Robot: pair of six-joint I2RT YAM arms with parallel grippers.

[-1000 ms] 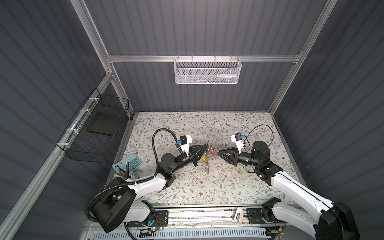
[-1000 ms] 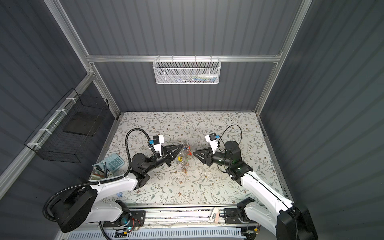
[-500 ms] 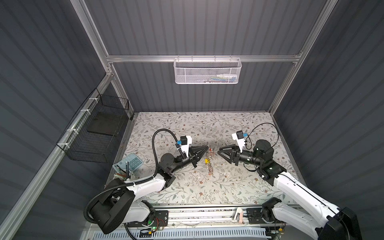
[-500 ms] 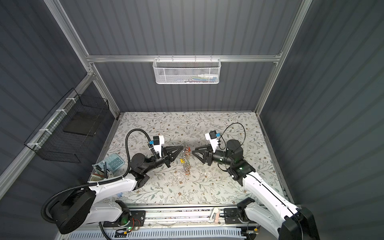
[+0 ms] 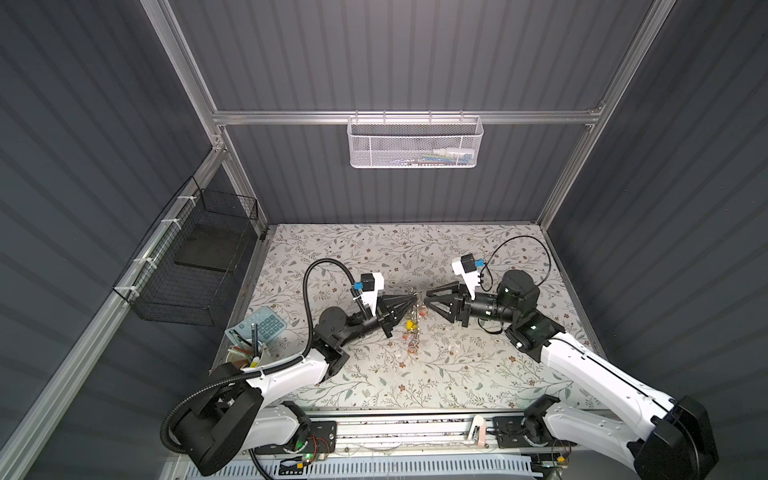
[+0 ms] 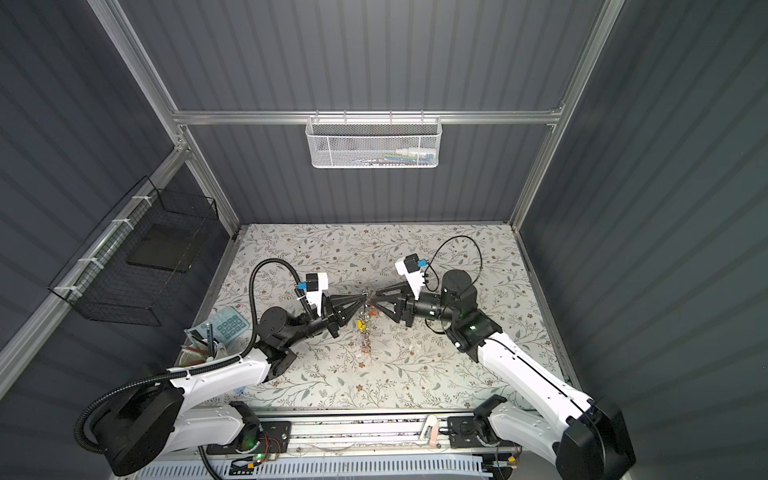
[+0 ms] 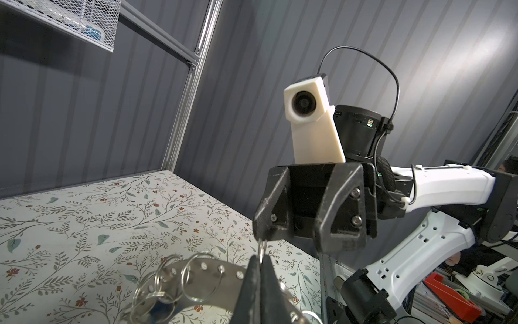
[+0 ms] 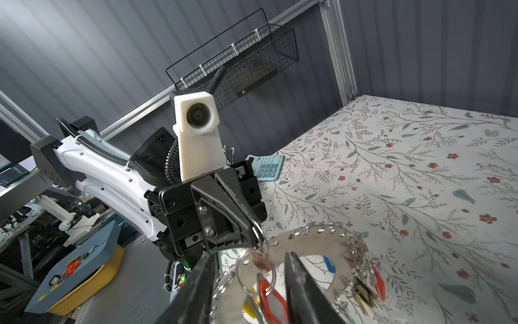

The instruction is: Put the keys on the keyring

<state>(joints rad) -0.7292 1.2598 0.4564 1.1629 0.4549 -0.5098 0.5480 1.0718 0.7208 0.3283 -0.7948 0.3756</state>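
Note:
The keyring [image 8: 308,244], a flat grey metal disc with wire rings and coloured tags round its rim, hangs in the air between my two grippers; in both top views it dangles edge-on [image 5: 411,326] [image 6: 364,328]. My left gripper [image 7: 260,256] [image 5: 413,300] is shut on a small wire ring [image 7: 262,248] at the disc's rim. My right gripper [image 8: 249,256] [image 5: 427,301] is open, its fingers either side of a larger wire ring [image 8: 253,269]. From that ring hang the keys with their orange-red tag [image 8: 272,298].
A teal calculator [image 5: 266,328] and a cup of pens [image 5: 247,353] sit at the mat's front left. On the left wall hangs a black wire basket [image 5: 195,257], on the back wall a white mesh basket [image 5: 415,143]. Yellow [image 5: 410,323], blue [image 8: 328,263] and red [image 8: 377,277] tags hang from the disc.
My right gripper drew back a little with its jaws opening, then came in again to the keyring. The left gripper has stayed shut in place.

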